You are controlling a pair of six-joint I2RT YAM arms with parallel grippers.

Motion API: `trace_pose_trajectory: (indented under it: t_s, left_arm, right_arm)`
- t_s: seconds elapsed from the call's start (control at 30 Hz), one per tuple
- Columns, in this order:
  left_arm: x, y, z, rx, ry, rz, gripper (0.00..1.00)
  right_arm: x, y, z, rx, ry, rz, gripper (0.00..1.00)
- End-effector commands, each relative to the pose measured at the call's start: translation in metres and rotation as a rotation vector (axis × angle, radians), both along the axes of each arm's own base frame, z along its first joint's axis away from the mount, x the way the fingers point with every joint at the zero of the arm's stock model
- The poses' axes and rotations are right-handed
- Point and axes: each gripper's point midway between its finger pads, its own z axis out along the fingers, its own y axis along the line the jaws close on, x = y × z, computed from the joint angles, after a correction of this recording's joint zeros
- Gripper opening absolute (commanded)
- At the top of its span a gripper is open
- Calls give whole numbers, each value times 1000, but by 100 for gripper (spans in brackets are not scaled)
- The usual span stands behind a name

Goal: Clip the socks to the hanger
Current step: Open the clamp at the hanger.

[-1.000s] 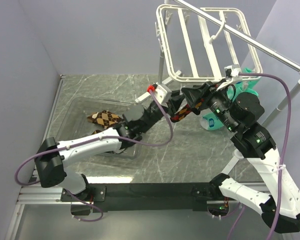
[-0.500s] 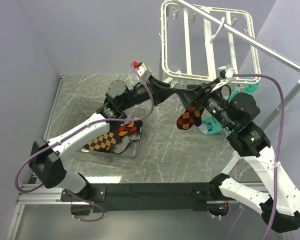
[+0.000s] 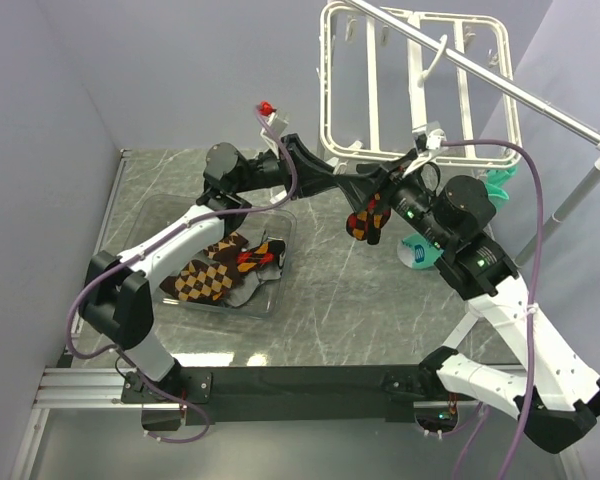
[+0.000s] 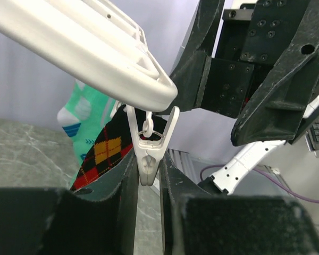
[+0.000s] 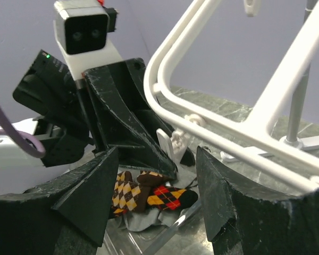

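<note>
While left pincer [image 4: 149, 170] pinches a clip [image 4: 149, 151] on the hanger [image 4: 95, 58], right pincer [image 5: 157, 159] stands spread | argyle sock [image 4: 109, 151] hangs behind

left arm [image 3: 180, 235], white and black, jointed: stretched up and across to the right, elbow high | left end effector [image 4: 149, 175], black, two-finger: pinched onto a small white plastic clip [image 4: 149, 156] | right arm [image 3: 500, 300], white and black: raised, wrist turned leftward | right end effector [image 5: 157, 164], black: fingers spread wide, just beside the left one
</note>
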Motion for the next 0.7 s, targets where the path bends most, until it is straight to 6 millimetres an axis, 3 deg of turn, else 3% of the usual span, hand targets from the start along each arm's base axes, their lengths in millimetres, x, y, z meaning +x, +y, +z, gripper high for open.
trace_pose_trajectory:
  t_s: [0.0, 0.27, 0.4, 0.5, 0.67]
  left_arm:
    - [-19, 7, 19, -27, -53, -116, 3]
    - [-15, 10, 19, -30, -51, -128, 3]
    - [-13, 11, 19, -32, -47, -147, 3]
    - [-12, 10, 17, -29, -42, -154, 3]
    - [-12, 11, 16, -30, -41, -160, 3]
  right_arm:
    - [4, 6, 16, 25, -66, 13, 67]
    - [26, 6, 5, 39, -25, -59, 66]
    - [27, 10, 0, 38, -21, -46, 66]
    - [25, 13, 12, 68, -69, -23, 65]
    - [30, 16, 15, 80, -87, -21, 61]
